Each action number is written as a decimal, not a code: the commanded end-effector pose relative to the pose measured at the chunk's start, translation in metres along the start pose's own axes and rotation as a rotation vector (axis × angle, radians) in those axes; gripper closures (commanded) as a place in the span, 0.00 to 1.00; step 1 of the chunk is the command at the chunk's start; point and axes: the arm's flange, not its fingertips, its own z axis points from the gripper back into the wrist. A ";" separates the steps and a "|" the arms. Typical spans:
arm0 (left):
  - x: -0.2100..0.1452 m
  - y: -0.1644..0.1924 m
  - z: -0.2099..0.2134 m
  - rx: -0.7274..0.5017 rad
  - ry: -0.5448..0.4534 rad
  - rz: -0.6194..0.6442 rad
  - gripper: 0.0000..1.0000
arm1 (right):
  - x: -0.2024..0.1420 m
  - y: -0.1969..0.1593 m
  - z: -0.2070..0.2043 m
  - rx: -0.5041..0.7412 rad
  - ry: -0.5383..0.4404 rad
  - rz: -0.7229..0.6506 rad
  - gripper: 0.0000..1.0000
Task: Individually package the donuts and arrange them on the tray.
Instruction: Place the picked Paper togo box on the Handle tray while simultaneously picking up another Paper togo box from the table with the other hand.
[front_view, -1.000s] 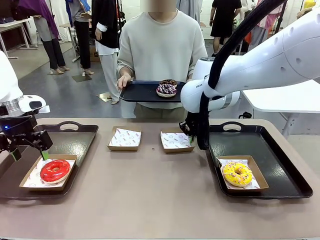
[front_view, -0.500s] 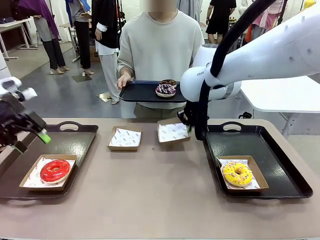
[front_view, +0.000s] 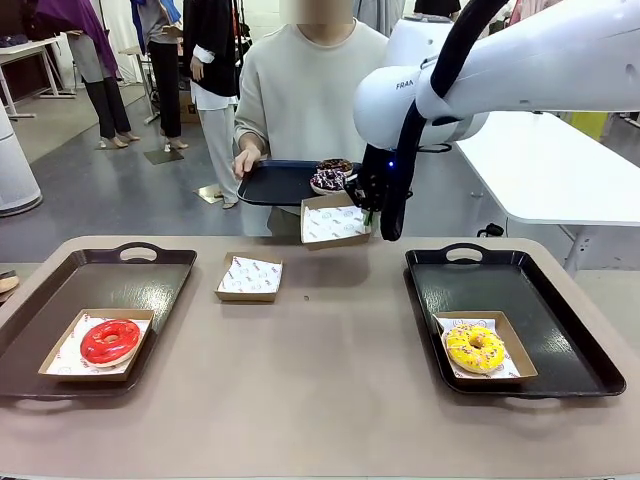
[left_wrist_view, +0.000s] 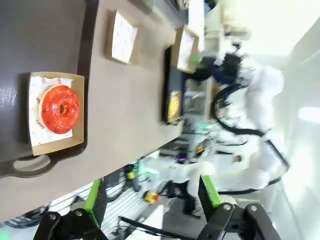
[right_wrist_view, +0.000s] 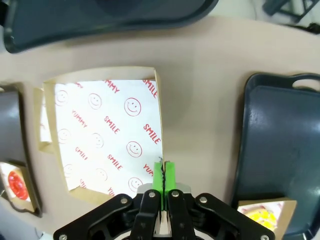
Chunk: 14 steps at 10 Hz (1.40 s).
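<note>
One thin rim pinch carries the box (front_view: 333, 222); a donut dropped in could tilt it or pull it free.

Right gripper (front_view: 372, 212) clenched on the box edge, aloft beside the person's tray (front_view: 270, 188) bearing two donuts (front_view: 332, 180).

Left gripper (left_wrist_view: 151, 196) spread wide, empty.

Red donut (front_view: 110, 341) and yellow donut (front_view: 475, 348) lie boxed at the table ends.

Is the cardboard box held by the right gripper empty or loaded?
Empty: the cardboard box shows only its printed liner, pinched at one edge by the right gripper.
</note>
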 end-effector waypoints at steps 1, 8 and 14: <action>0.017 0.044 0.026 -0.130 -0.017 0.024 0.04 | 0.010 0.010 -0.006 -0.033 -0.005 -0.043 1.00; 0.011 0.135 0.061 -0.185 -0.016 0.126 0.04 | 0.022 0.002 -0.010 -0.029 0.002 -0.079 1.00; 0.009 0.139 0.051 -0.197 -0.015 0.164 0.04 | 0.019 -0.001 -0.013 -0.006 0.003 -0.069 1.00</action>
